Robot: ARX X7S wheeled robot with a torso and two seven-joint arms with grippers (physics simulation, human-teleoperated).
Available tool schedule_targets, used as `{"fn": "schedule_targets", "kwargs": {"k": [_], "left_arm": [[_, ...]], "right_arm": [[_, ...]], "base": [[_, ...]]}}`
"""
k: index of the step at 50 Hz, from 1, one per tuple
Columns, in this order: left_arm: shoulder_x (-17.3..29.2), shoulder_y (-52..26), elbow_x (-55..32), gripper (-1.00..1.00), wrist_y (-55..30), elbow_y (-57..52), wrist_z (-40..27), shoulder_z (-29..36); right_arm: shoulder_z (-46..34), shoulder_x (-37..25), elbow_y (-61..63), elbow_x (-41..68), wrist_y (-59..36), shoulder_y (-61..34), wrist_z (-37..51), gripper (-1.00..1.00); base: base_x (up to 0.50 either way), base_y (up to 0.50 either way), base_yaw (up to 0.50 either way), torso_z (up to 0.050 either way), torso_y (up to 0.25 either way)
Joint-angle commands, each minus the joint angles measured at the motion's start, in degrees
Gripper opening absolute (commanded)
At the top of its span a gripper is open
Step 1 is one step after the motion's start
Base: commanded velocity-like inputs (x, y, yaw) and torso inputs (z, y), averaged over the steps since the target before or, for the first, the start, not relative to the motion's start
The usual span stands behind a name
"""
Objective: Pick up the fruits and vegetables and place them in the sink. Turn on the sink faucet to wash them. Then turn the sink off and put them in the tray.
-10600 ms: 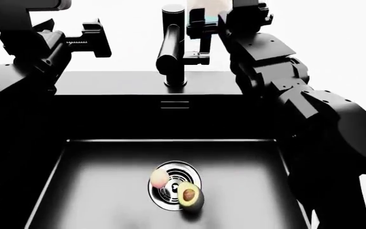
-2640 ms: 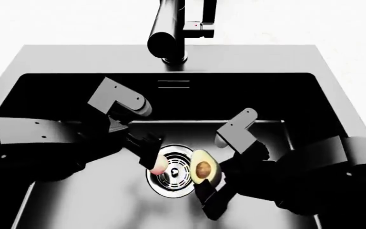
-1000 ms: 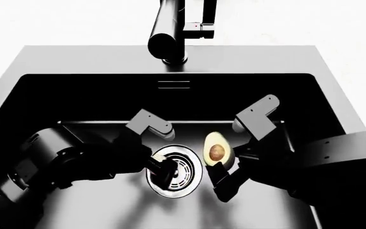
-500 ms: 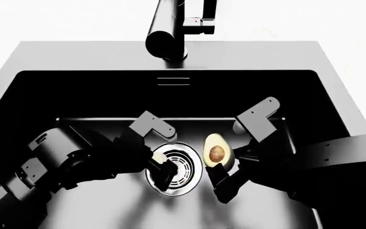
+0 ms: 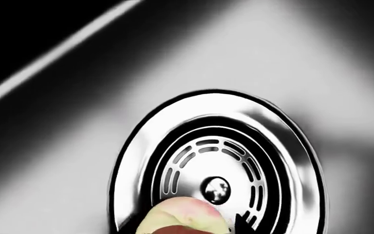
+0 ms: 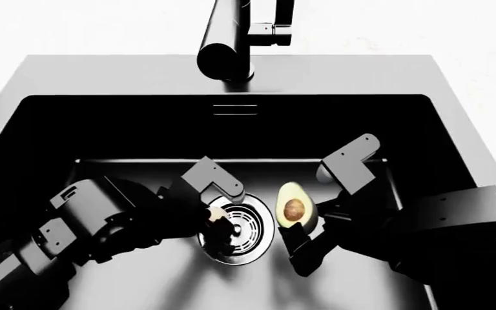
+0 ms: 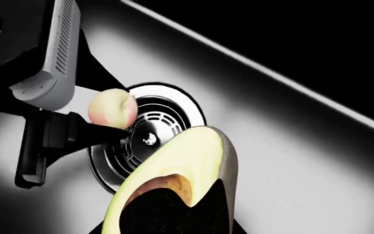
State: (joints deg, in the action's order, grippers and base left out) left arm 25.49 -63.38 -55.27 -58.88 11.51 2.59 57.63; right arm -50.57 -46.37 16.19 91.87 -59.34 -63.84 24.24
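Observation:
The black sink (image 6: 50, 84) fills the head view, with the faucet (image 6: 227, 45) standing at its back rim. My left gripper (image 6: 217, 223) is shut on the small pink-yellow peach (image 6: 215, 216) (image 5: 183, 217) (image 7: 112, 108) just over the steel drain (image 6: 241, 234) (image 5: 216, 165). To the right of the drain, my right gripper (image 6: 299, 227) is shut on the halved avocado (image 6: 294, 206) (image 7: 174, 175), cut face and pit up, a little above the basin floor. The tray is out of view.
The sink's grey rim (image 6: 454, 97) borders white counter on all sides. An overflow slot (image 6: 235, 110) sits in the back wall under the faucet. Both forearms lie low inside the basin, one on each side of the drain.
Both arms came down from beside the faucet and took hold of the fruits. In the last second the peach has stayed in the left gripper; the avocado stays held.

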Motion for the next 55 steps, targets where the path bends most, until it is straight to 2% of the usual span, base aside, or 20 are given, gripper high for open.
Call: {"fn": "schedule_targets", "kwargs": {"k": [1, 7, 14, 21, 26, 39, 46, 55], "left_arm": [[-0.08, 3.01, 0.64, -1.0, 0.58, 0.12, 0.28, 1.17], [0.82, 3.11, 0.19, -1.0, 0.96, -1.86, 0.24, 0.78], [4.42, 2.39, -4.48, -1.0, -1.61, -9.55, -3.71, -3.36], [10.15, 1.51, -17.63, -1.0, -6.73, -19.97, -11.97, -12.85], [14.2, 1.19, -25.73, -1.0, -7.08, -23.63, -18.3, -19.45], [22.34, -0.84, -36.62, -1.0, -2.64, -24.18, -26.92, -31.56], [25.57, -8.44, -41.48, -1.0, -4.17, -22.72, -31.2, -34.98], [27.13, -19.12, -45.55, -1.0, -5.42, -21.62, -36.78, -37.52]], "right_arm": [[0.29, -0.39, 0.62, -0.29, 0.33, 0.03, -0.41, -1.0], [0.42, -0.57, 0.77, 0.06, 0.38, -0.12, -0.18, -1.0], [0.41, -0.14, 0.68, 0.17, 0.24, -0.75, -0.16, -1.0], [1.85, -0.63, 0.64, 2.38, 1.34, -1.16, 1.1, -1.0], [3.96, -0.88, 0.15, 4.38, 3.39, -1.64, 1.3, -1.0], [7.43, -1.91, 0.7, 9.42, 4.48, -6.05, 5.39, -1.0], [8.37, -2.48, 1.78, 12.83, 3.47, -9.72, 8.86, -1.0], [9.5, -3.72, 3.63, 19.88, 1.34, -17.13, 15.2, -1.0]], "base": [[0.0, 0.0, 0.0, -0.011, 0.0], [0.0, 0.0, 0.0, -0.003, -0.002], [0.0, 0.01, 0.01, -0.004, 0.0], [0.0, 0.0, 0.0, -0.002, -0.001], [0.0, 0.0, 0.0, 0.0, 0.0], [0.0, 0.0, 0.0, 0.0, 0.0], [0.0, 0.0, 0.0, 0.0, 0.0], [0.0, 0.0, 0.0, -0.002, 0.097]]}}
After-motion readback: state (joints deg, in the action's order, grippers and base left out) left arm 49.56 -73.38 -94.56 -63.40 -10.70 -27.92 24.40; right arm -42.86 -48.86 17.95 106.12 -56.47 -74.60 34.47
